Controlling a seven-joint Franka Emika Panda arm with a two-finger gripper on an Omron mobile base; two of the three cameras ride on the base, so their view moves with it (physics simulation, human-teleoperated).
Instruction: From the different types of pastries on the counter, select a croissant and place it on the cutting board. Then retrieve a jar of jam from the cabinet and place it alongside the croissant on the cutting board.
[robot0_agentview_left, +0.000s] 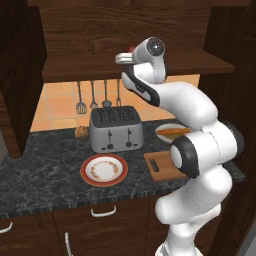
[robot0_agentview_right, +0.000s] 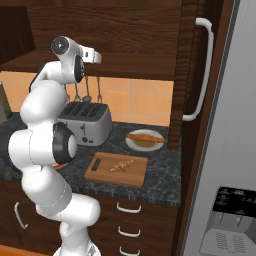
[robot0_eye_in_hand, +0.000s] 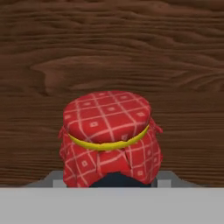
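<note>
The jar of jam (robot0_eye_in_hand: 107, 135) has a red checked cloth lid tied with a yellow band. It stands close before the hand against the cabinet's wooden back wall (robot0_eye_in_hand: 109, 43). My gripper (robot0_agentview_left: 121, 58) is raised onto the cabinet shelf (robot0_agentview_left: 75, 67), with a bit of the red lid (robot0_agentview_left: 131, 48) showing beside it. The fingers show on either side of the jar's base. The croissant (robot0_agentview_right: 121, 164) lies on the cutting board (robot0_agentview_right: 135, 176), far below the hand. A long orange-brown pastry (robot0_agentview_right: 145, 136) rests on a white plate, and the bun (robot0_agentview_left: 81, 132) sits left of the toaster.
A silver toaster (robot0_agentview_left: 115, 129) stands at the back of the counter (robot0_agentview_left: 45, 175), with a round red-rimmed plate (robot0_agentview_left: 104, 170) in front of it. Utensils (robot0_agentview_left: 92, 100) hang on the tiled wall. A fridge (robot0_agentview_right: 225, 150) rises at the right.
</note>
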